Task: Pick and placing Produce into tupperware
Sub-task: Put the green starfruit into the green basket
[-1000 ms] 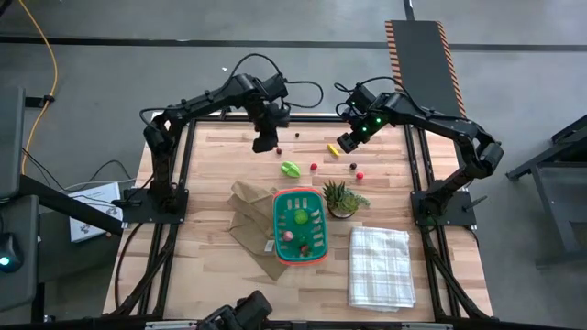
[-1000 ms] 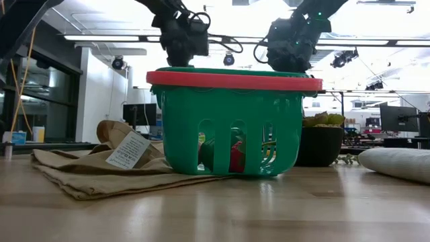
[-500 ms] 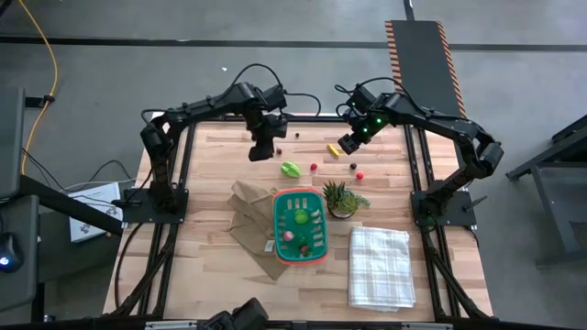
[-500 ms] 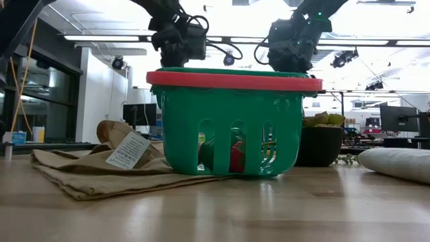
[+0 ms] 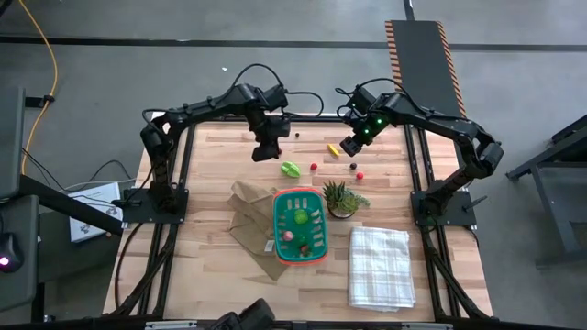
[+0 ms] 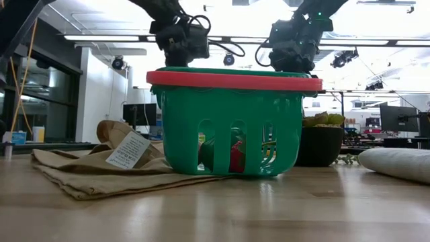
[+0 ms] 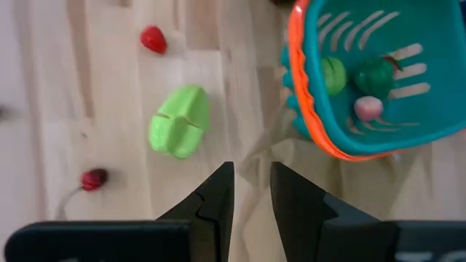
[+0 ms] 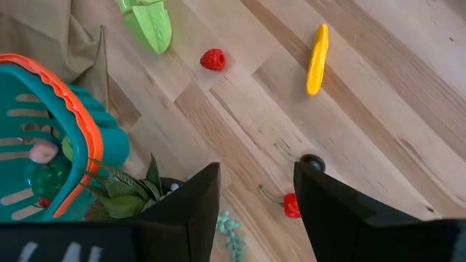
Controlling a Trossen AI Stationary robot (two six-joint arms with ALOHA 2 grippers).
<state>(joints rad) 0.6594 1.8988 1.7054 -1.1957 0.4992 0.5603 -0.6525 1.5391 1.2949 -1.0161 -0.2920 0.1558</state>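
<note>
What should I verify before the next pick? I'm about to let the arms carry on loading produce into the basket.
1. Left gripper empty: ok, narrow gap between the fingers, nothing in it.
2. Right gripper open and empty: ok.
3. Light green piece free to grasp: ok, lying alone on the wood beside the basket.
4. Basket has room: ok, a few pieces inside, slotted base still showing.
5. Yellow piece and red berry clear of each other: ok, apart.
6. Potted plant clear of the basket: not ok, it stands right against the basket's side.
</note>
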